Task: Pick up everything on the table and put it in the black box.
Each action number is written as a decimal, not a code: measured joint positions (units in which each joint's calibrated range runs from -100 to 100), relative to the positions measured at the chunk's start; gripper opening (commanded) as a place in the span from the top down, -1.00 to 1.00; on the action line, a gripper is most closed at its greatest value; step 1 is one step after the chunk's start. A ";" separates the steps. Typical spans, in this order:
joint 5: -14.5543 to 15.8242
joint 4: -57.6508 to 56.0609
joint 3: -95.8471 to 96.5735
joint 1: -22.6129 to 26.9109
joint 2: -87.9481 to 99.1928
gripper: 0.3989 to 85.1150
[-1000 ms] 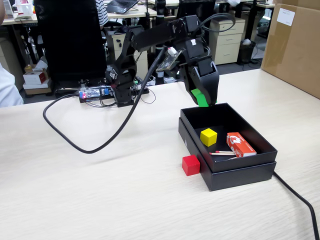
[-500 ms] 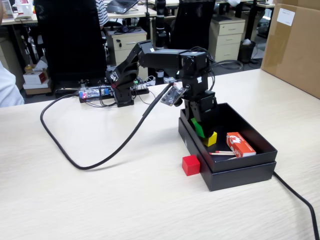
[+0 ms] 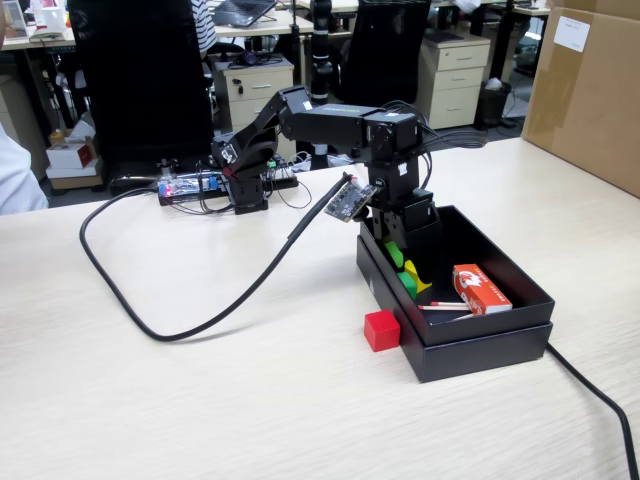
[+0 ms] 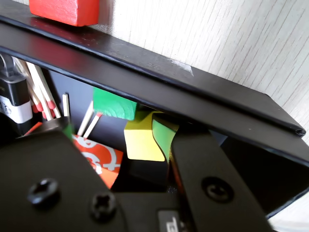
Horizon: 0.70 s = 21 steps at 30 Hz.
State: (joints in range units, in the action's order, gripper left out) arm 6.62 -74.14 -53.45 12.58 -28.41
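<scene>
— Scanning from the front edge, found the red cube (image 3: pixel 381 330) out on the desk (image 3: pixel 200 400), touching the outer wall of the black box (image 3: pixel 480 350). Further in?

— Saw the green cube (image 3: pixel 408 284) down inside, right beside the yellow cube (image 3: pixel 418 272). Found the pincer (image 3: pixel 400 262) just above them, spread wide, grasping nothing.

— Best handled how?

— Judged a straight lift wisest: up clear of both cubes and the near wall, and only then out over the rim toward red.
</scene>
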 measured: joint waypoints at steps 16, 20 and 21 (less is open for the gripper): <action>0.00 -0.46 1.10 -4.40 23.30 0.00; -0.15 -0.46 1.28 -5.81 23.30 -0.06; -0.24 -0.46 1.73 -6.01 23.17 -0.06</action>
State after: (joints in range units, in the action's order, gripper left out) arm 6.37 -74.60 -51.71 6.57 -5.24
